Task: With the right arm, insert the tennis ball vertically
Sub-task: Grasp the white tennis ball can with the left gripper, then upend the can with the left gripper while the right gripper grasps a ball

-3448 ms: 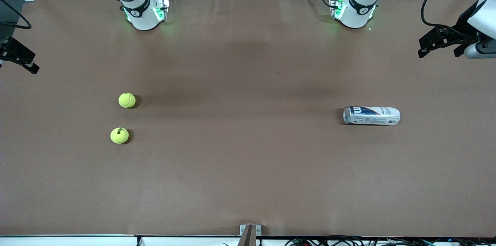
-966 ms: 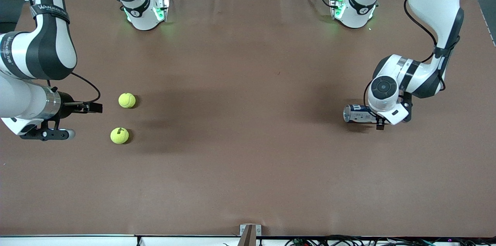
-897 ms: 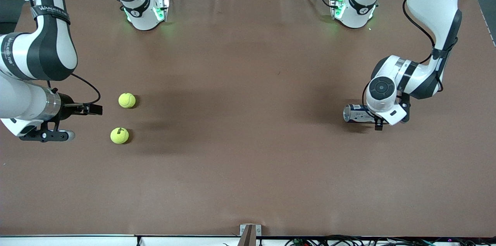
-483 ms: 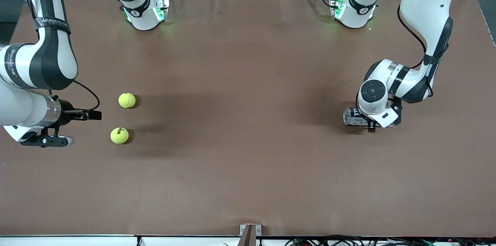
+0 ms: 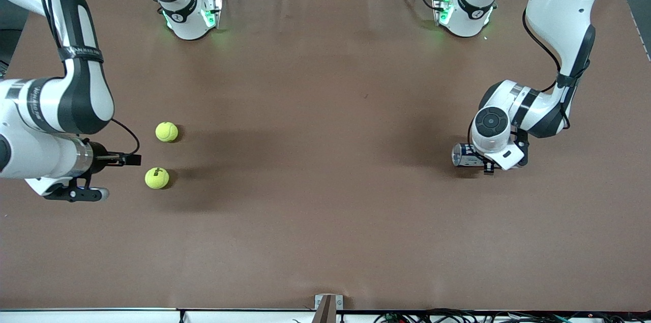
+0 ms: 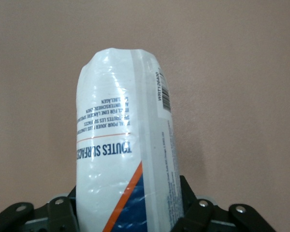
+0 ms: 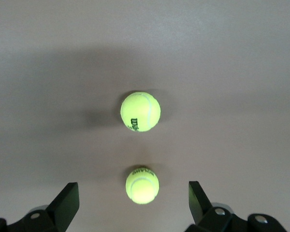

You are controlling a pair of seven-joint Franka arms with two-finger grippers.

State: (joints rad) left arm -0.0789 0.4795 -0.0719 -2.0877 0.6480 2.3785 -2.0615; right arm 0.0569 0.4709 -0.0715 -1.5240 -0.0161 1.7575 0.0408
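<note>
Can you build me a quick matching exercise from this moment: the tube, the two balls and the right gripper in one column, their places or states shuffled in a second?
Things
1. ball tube
2. tennis ball with black lettering
3. other tennis ball
4. right gripper

Places or states
A. lying loose, the ball farther from the front camera
B. open, above the table near both balls
C. on its side between the left gripper's fingers
D. lying loose, the ball nearer to the front camera

Pairs: 1-C, 2-D, 3-A, 4-B

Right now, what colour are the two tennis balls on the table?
Both tennis balls are yellow-green, clearest in the right wrist view.
</note>
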